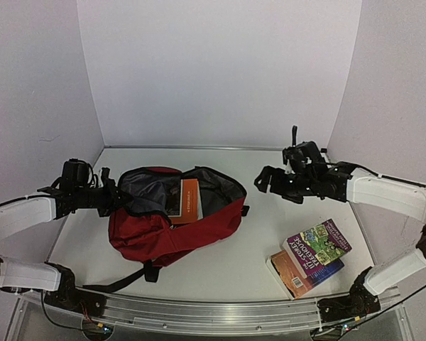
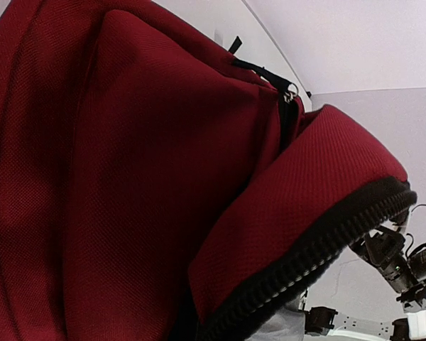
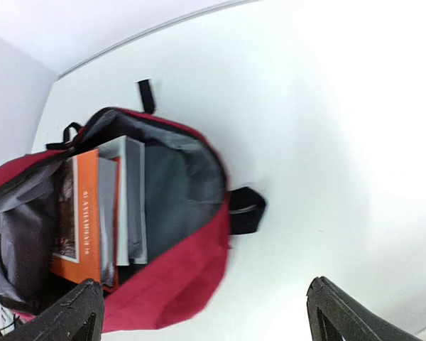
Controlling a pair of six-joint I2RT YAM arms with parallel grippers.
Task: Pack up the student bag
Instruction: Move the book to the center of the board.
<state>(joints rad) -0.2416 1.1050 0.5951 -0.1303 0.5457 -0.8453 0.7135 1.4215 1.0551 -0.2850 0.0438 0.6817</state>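
Lying left of centre on the worktop, student bag: rim pinched by left gripper; orange book already stowed; two books left unpacked by the near right corner; right gripper spread, empty.

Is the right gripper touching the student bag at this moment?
Apart. The top view shows a clear white gap between the open right gripper and the right edge of the student bag.

The student bag is showing dark red fabric with grey lining; the book inside is showing an orange cover.
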